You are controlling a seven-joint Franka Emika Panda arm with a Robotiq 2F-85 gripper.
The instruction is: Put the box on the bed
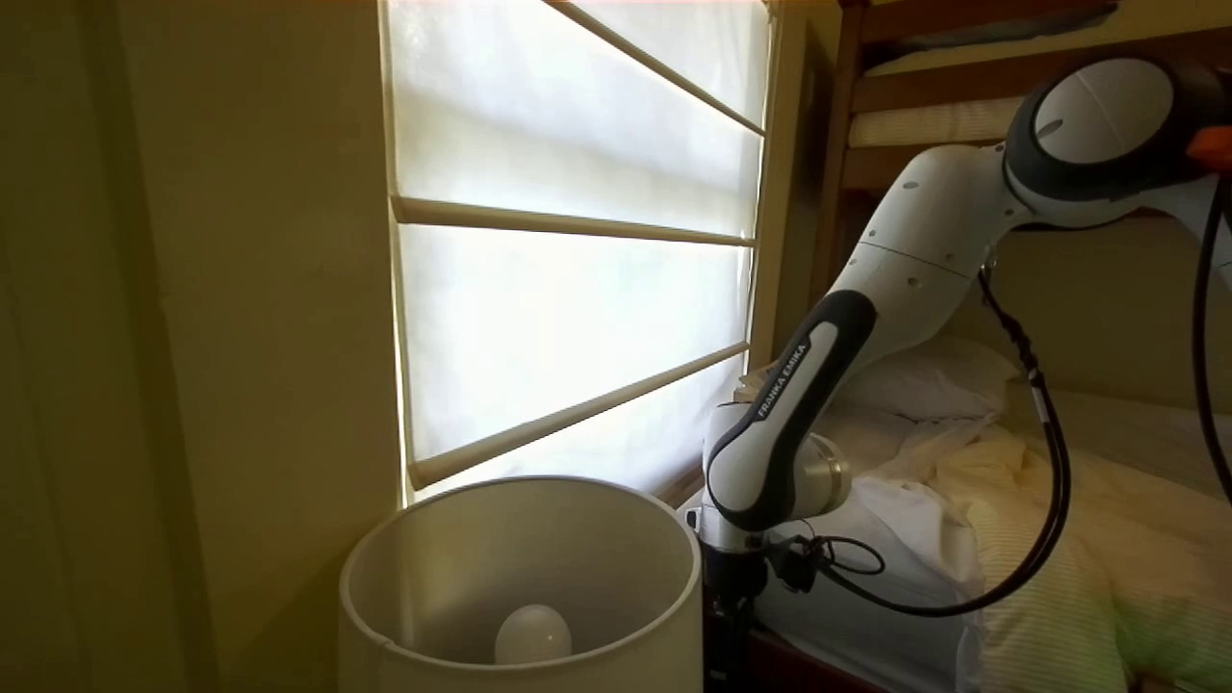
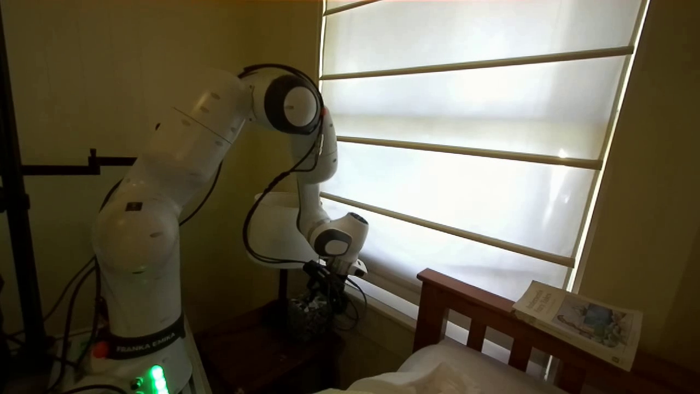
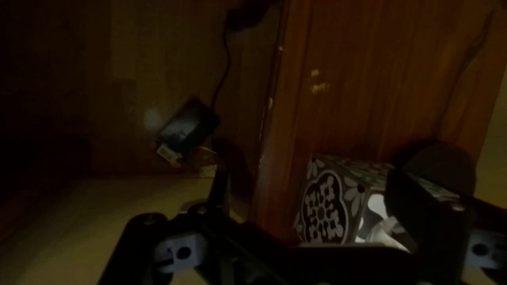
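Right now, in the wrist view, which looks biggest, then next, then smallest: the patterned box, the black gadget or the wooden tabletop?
1. Wooden tabletop
2. Patterned box, partly hidden
3. Black gadget

Bunk bed [image 1: 924,89]: wooden-framed, a white pillow [image 1: 934,380] and rumpled cream-yellow bedding [image 1: 1136,515] on its lower bunk.
Lampshade [image 1: 568,568]: pale, its open top giving you a view of the white bulb [image 1: 534,635] inside.
Roman shade [image 1: 577,298]: white, backlit, crossed by slanting bars.
Arm [image 1: 914,231]: yours, a white Franka Emika Panda, bent and reaching down in front of the bed.
Fingers [image 1: 727,640]: dark, low beside the lampshade; you can't make out here whether they stand apart or together.
Cable [image 1: 1062,481]: black, looping below your arm.
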